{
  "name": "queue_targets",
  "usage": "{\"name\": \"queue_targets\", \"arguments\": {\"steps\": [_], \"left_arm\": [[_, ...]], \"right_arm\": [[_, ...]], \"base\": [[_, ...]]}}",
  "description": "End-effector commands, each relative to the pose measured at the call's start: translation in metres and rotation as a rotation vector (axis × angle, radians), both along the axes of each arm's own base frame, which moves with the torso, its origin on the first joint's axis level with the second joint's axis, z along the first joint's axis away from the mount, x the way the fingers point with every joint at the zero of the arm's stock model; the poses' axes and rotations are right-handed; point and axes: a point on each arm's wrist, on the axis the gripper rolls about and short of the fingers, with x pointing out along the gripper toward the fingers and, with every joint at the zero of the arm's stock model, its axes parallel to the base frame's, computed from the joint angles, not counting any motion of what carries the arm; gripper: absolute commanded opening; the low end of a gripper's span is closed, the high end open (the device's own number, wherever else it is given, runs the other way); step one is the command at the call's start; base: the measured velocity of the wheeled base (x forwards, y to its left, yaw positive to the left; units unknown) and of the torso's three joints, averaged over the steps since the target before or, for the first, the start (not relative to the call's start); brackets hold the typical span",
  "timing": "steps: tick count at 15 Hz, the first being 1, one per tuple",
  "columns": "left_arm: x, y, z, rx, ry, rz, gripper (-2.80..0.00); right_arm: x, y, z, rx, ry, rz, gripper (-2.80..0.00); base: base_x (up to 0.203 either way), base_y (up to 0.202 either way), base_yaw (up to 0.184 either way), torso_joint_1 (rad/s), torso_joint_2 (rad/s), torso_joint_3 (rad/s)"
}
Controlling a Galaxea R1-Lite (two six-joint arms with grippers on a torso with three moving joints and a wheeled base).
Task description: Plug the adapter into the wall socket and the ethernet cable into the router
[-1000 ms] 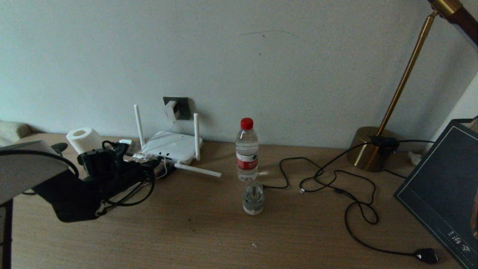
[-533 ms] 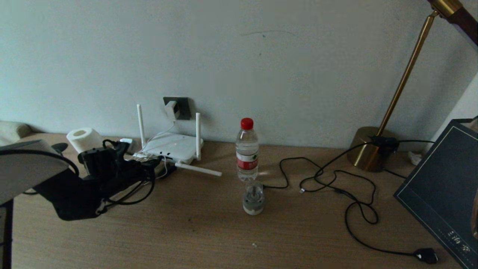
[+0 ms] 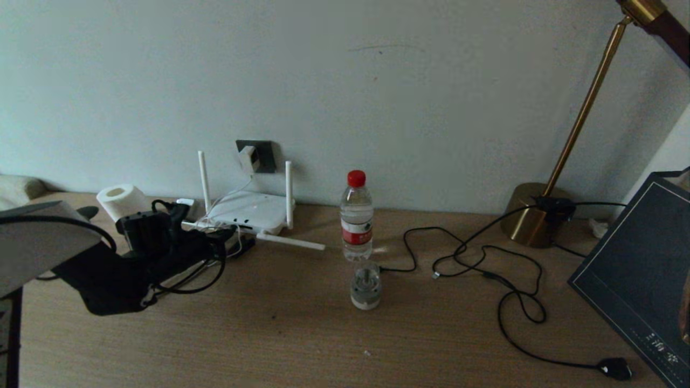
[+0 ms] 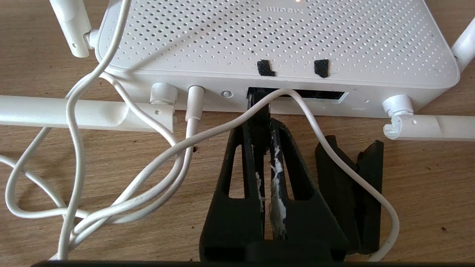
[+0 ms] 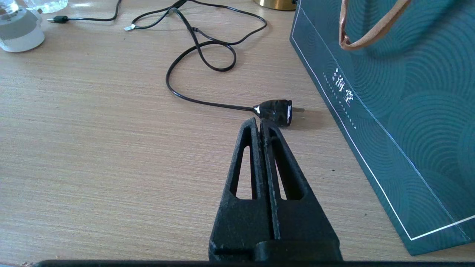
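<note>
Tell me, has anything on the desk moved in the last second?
Slightly. The router slid a little toward the wall and rightward, its lying antenna with it, pushed by the left gripper, shut at its port row. The adapter stays in the wall socket; the bottle and lamp cord kept their places.

Left gripper (image 4: pixel 265 122), right gripper (image 5: pixel 261 124): black triangular slotted fingers; left w/ white scuffs.

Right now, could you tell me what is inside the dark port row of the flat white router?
The left gripper has its closed fingertips at the port row of the flat white router, pressed around something dark. The plug itself is covered; a thin white cord crosses in front.
</note>
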Motion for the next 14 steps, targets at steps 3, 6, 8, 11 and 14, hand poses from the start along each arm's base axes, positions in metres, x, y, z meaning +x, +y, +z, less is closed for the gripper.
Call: {"name": "queue_targets", "arguments": {"steps": [3,6,8,11,14], "left_arm": [[0.0018,-0.0001,-0.0029,0.001,0.003,0.0,-2.8],[0.004,0.0001,-0.0033,0.001,0.0,0.0,-2.8],[0.0045,0.0002,-0.0033,0.002,-0.002,0.0,-2.8],[0.0051,-0.001,-0.0042,0.002,0.0,0.0,-2.8],[0.0054,-0.0044,-0.0042,0.006,0.0,0.005,-2.8]], "right_arm": [[0.0,0.0,-0.0002,0.0,0.001,0.001,-2.8],[0.0001,0.0,-0.0001,0.0,0.003,0.002,-2.8],[0.0001,0.0,-0.0001,0.0,0.003,0.001,-2.8],[0.0001,0.0,-0.0001,0.0,0.003,0.001,-2.8],[0.0001,0.0,-0.0001,0.0,0.003,0.001,-2.8]], "base": [[0.0,0.0,0.0,0.0,0.0,0.0],[0.0,0.0,0.0,0.0,0.0,0.0],[0.0,0.0,0.0,0.0,0.0,0.0],[0.0,0.0,0.0,0.0,0.0,0.0],[0.0,0.0,0.0,0.0,0.0,0.0]]}}
